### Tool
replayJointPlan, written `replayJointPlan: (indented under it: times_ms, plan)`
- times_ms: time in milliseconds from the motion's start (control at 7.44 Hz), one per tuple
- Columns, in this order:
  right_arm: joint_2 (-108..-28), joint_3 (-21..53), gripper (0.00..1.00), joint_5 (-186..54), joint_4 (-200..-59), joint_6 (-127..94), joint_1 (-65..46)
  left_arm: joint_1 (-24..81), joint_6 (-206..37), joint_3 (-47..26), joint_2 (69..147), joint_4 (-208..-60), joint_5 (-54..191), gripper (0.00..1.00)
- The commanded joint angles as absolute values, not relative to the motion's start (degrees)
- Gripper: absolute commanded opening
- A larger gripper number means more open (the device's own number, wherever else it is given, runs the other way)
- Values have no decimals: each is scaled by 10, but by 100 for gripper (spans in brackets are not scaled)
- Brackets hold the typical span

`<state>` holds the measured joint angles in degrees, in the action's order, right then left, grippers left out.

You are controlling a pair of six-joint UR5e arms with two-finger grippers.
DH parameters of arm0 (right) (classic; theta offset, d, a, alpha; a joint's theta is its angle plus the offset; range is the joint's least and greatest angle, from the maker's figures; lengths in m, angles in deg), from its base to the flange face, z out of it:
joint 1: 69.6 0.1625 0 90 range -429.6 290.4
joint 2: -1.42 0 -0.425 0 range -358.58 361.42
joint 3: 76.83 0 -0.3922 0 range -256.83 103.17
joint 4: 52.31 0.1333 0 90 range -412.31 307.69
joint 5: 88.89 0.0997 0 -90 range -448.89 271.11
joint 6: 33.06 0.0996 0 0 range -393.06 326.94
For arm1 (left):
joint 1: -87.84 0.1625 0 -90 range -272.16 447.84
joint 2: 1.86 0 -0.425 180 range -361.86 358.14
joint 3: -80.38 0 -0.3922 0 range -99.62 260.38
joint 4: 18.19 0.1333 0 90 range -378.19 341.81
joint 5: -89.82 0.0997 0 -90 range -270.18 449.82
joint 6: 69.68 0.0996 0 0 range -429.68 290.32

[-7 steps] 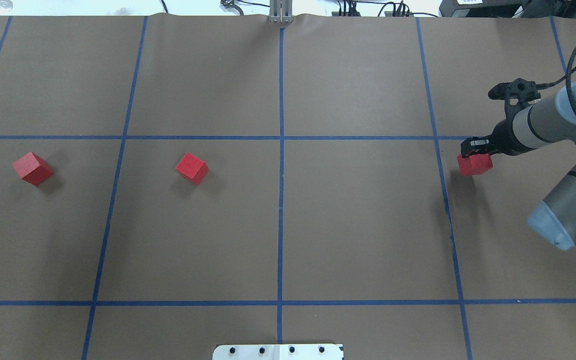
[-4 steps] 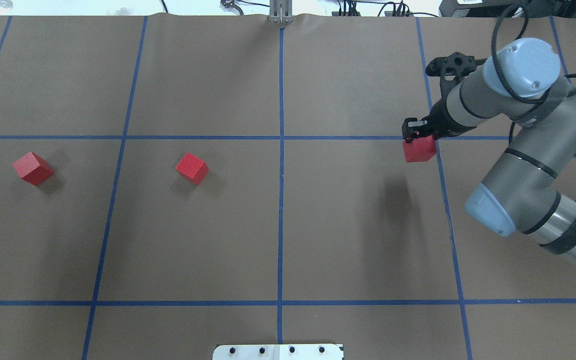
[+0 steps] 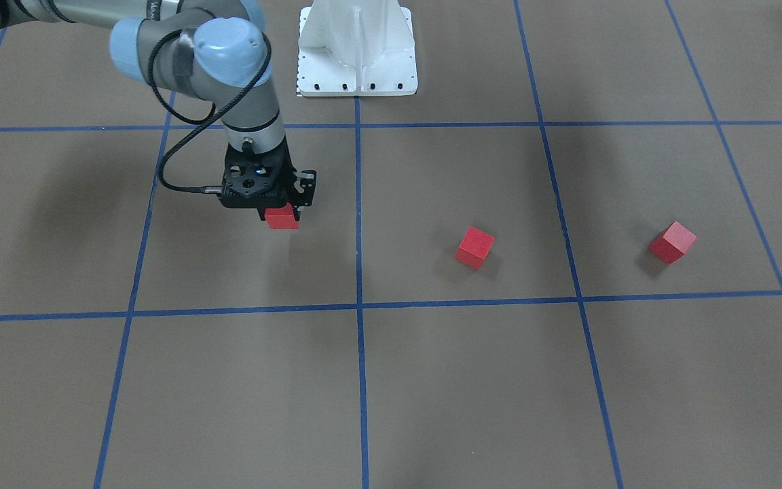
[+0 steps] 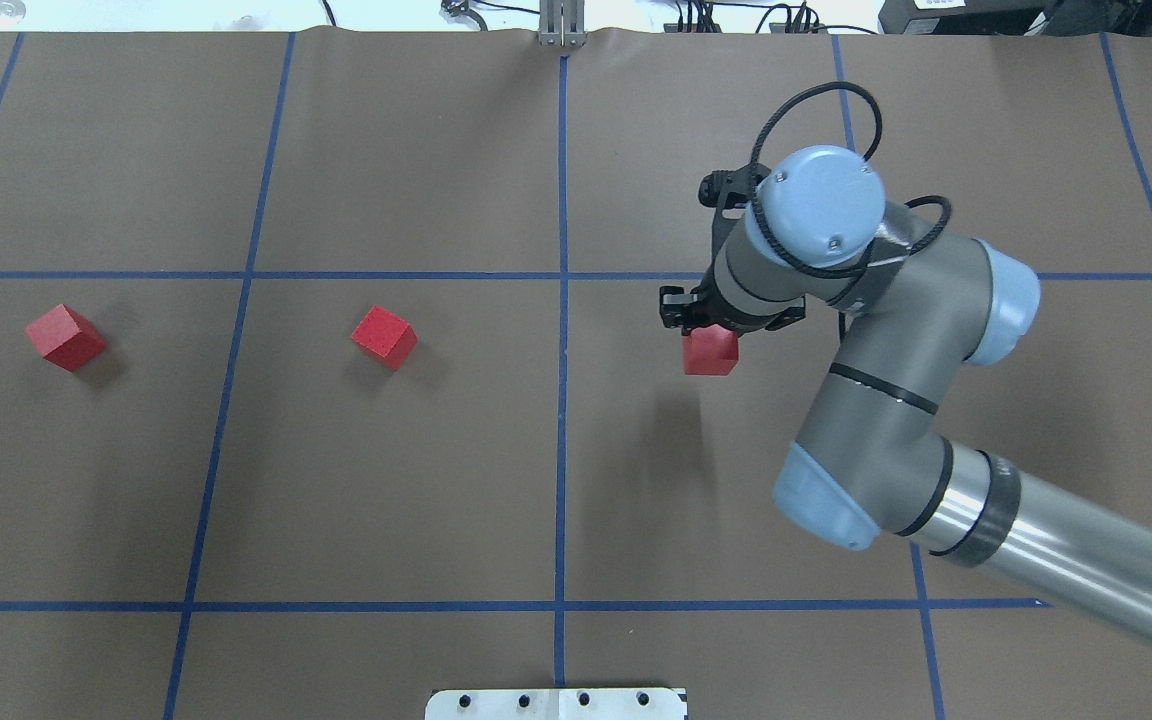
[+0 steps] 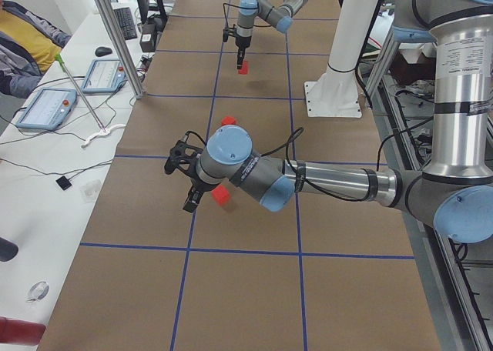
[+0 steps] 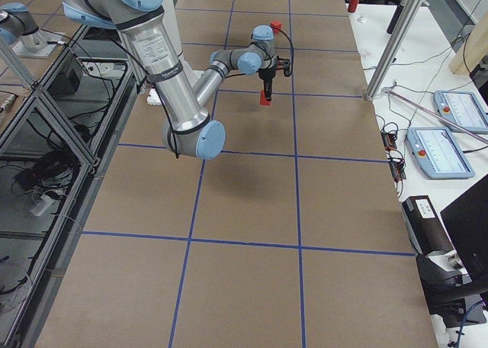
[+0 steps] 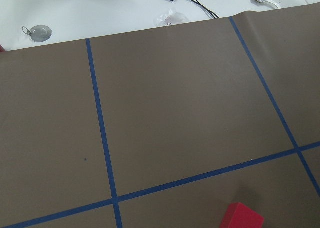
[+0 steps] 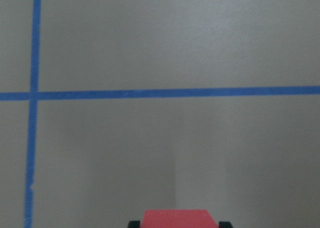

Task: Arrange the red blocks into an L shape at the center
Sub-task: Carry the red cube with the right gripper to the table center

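My right gripper (image 4: 709, 338) is shut on a red block (image 4: 711, 354) and holds it above the brown floor, just right of the centre blue tape line (image 4: 562, 420). It also shows in the front view (image 3: 282, 214) and the right wrist view, where the block (image 8: 180, 219) sits between the fingertips. Two more red blocks lie on the floor, one left of centre (image 4: 384, 337) and one at the far left (image 4: 66, 337). My left gripper (image 5: 189, 195) shows only in the exterior left view, beside a red block (image 5: 222, 195); I cannot tell whether it is open or shut.
The white robot base plate (image 4: 556, 703) is at the near edge of the floor. A grey post (image 4: 562, 25) stands at the far edge. The right arm's elbow (image 4: 826, 500) hangs over the right-hand squares. Operator tablets (image 5: 46, 108) lie on a side table.
The right arm has swung left with the red block, from the far right across a blue grid line to just right of the centre line. The two other blocks have not moved.
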<state>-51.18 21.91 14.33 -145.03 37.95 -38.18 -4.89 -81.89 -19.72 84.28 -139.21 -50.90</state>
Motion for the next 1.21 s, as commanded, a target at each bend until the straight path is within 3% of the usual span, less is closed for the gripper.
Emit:
replayJointPlan:
  times_ms: [0,403,672,1075]
  plan:
    - [-435,150,0,116,-1460,413,-421,-49,-819,-197,843,-1392,-509,100]
    - [-410,119,0,96,-1457,431,-454,-49,-819,-197,843,-1391,-509,100]
    - [-408,113,11,84,-1452,448,-463,-49,-819,-197,843,-1391,-509,100]
    - [-408,87,19,79,-1416,452,-467,-49,-820,-196,843,-1391,-509,100]
